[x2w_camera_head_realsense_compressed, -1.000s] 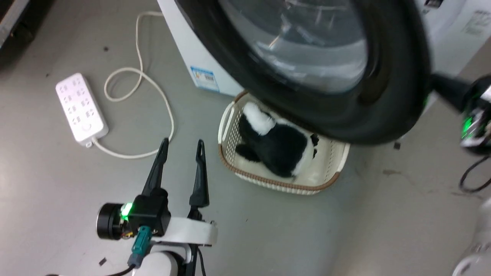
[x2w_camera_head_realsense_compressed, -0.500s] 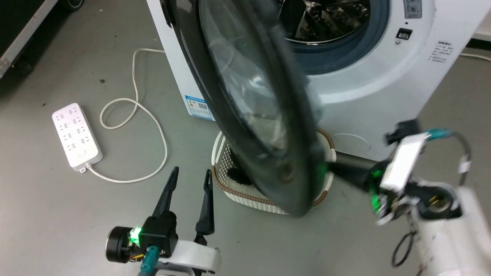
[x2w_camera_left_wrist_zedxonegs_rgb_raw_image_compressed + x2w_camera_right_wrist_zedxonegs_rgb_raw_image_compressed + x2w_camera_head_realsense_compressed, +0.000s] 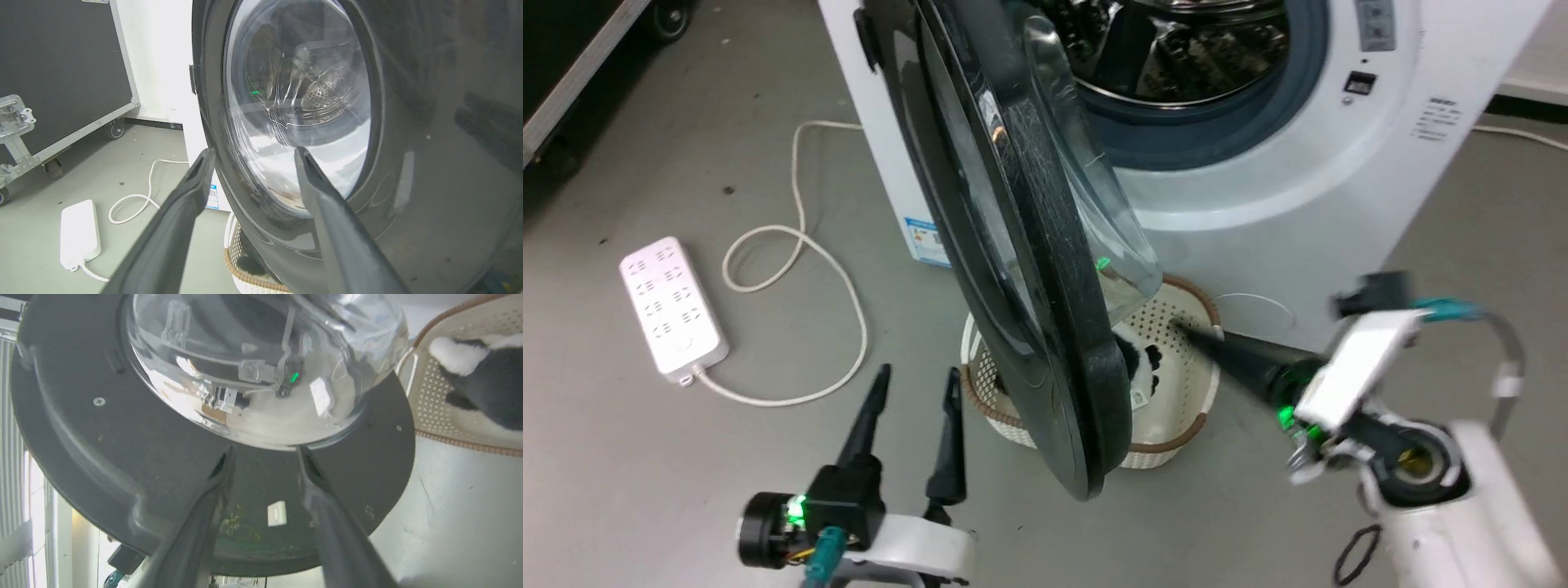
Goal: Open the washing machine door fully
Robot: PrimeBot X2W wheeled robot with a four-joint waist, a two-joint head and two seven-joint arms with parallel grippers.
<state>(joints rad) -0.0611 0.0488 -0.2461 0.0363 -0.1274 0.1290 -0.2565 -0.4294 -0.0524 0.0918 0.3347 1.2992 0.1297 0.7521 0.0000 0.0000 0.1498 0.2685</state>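
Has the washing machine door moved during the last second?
Yes. The washing machine door swung further left, away from the drum opening, uncovering more of it.

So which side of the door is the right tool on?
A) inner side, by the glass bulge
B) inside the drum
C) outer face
A: the right tool points at the door, at its rim just below its bulging glass.

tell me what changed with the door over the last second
The door swung wider open, from face-on to nearly edge-on to the head camera, with the right gripper following behind its inner side. The left gripper stayed open and empty; basket and power strip stayed put.
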